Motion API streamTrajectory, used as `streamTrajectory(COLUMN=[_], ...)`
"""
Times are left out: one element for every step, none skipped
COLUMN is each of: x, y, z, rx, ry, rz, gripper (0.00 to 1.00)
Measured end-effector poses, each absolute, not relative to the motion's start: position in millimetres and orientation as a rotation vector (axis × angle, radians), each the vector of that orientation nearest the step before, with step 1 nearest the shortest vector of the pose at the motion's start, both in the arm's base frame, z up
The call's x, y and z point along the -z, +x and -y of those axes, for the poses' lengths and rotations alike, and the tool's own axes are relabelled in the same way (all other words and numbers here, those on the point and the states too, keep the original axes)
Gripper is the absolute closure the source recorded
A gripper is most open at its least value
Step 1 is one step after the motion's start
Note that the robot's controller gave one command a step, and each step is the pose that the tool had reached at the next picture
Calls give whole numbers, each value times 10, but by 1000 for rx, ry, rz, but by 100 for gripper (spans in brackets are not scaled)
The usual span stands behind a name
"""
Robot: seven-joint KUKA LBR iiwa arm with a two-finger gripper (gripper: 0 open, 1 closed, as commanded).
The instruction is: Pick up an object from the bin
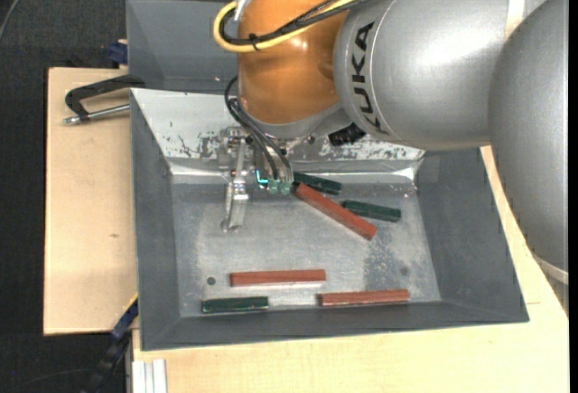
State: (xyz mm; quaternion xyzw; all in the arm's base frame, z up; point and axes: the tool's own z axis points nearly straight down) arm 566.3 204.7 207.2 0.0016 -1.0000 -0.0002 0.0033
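Item nearest your gripper (246, 198): a slanted red-brown bar (336, 209), lying far-centre in the bin (149, 219), its far-left end just right of the gripper. Whether the gripper was released or clenched, I couldn't tell. You had it low over the bin floor, left of centre towards the far wall, under the orange wrist cover (284, 52). Adj. to the slanted bar lay two others: a short dark green bar (318, 185) at its far end and a long dark green bar (370, 211) just right of it. By the near wall, well apart from your gripper, lay a 2nd red-brown bar (277, 277), a near-left green bar (235, 304) and a 3rd red-brown bar (364, 297) at near right.
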Motion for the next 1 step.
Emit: streamTrajectory(x=[-1282], y=[4882], z=[-1964], rx=[-3], ry=[177], rz=[3126], gripper=[0])
